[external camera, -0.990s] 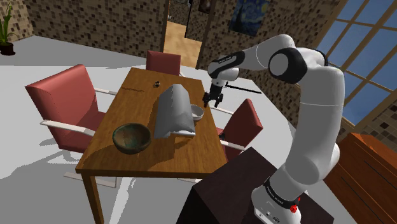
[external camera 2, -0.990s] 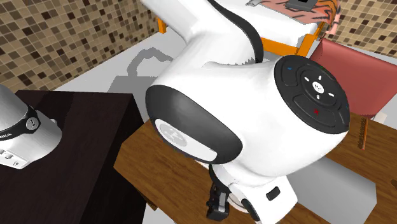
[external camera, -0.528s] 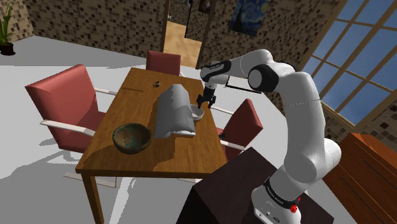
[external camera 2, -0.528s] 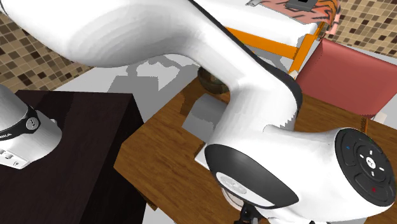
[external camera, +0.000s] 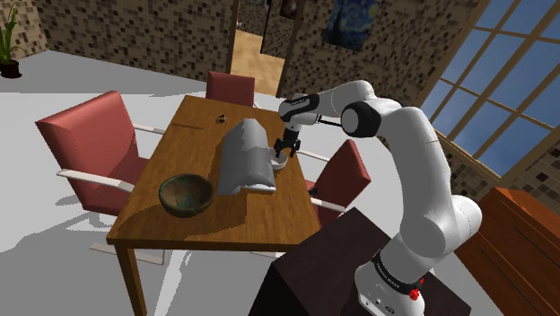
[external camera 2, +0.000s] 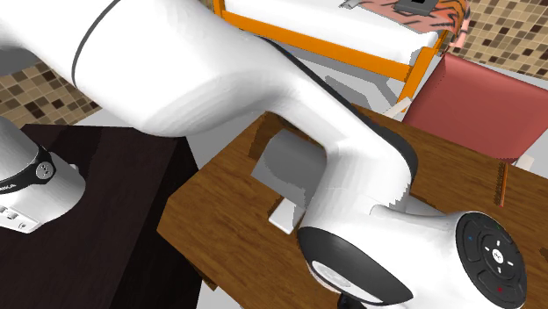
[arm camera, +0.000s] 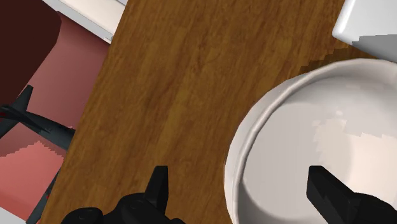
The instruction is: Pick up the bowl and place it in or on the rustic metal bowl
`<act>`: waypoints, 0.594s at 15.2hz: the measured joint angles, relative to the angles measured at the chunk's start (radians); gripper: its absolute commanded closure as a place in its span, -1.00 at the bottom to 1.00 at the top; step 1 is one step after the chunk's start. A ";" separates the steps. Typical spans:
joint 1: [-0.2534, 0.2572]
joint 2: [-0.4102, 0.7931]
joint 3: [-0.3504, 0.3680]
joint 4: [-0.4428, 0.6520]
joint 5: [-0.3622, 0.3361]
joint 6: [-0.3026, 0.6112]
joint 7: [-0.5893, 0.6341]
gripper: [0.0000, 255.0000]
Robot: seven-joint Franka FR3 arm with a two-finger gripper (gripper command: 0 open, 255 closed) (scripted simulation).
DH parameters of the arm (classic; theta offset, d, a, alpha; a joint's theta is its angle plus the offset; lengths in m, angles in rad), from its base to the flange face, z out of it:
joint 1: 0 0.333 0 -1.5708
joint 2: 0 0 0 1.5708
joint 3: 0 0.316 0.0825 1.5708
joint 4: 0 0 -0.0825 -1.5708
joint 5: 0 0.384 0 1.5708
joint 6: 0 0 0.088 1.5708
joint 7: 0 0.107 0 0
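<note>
Wooden table (external camera: 184,144) carries a big grey block (external camera: 244,162) mid-top. The metal bowl (external camera: 186,194) sits at the near left, and the white bowl (arm camera: 318,140) at the right edge, just beside the block and well apart from the metal one. The gripper (arm camera: 238,175) hangs low, wide open astride the white bowl's rim, gripping nothing. By my reading, all 3 steps are left: grasp, carry, place.

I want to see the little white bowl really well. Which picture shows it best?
The wrist view: the white bowl is big and close, with the open gripper astride its rim. The shoulder view shows a small piece of it beside the grey object. In the second exterior view the white arm stands in the way.
</note>
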 measured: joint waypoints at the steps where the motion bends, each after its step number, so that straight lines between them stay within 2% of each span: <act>1: 0.000 0.008 0.001 -0.006 0.002 0.013 -0.002 -1.00; 8: 0.001 0.013 0.003 -0.014 0.003 0.026 -0.003 -1.00; 9: 0.001 0.013 0.003 -0.014 0.003 0.026 -0.003 1.00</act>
